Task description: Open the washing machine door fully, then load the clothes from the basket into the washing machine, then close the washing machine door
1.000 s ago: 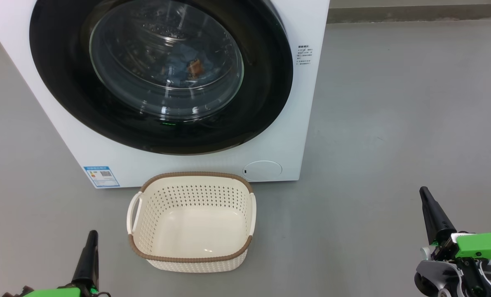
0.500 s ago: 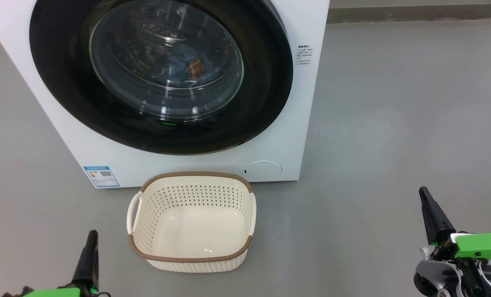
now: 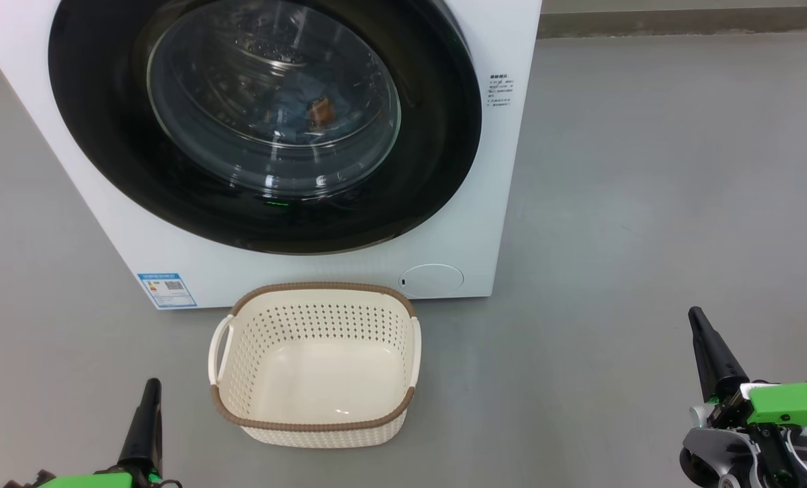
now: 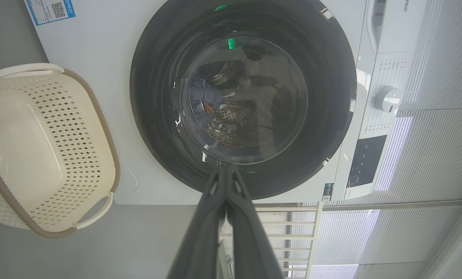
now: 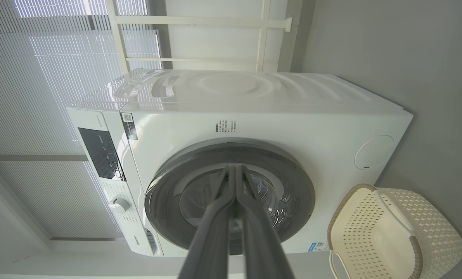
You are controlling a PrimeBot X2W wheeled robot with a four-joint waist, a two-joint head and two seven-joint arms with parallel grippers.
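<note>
Below the closed washing machine door [image 3: 437, 135], the basket [image 3: 322, 437] sits unmoved

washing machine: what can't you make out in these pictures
- Head view: the washing machine top, cut off by the picture's upper edge.
- Head view: how many clothes lie inside; glare on the door hides most.
- Head view: print on the blue label, too small.

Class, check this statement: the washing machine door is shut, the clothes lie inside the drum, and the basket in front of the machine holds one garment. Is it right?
One detail is wrong: the basket is empty; the head view shows its bare bottom. The washing machine door is shut and the clothes lie inside the drum, as stated.
</note>
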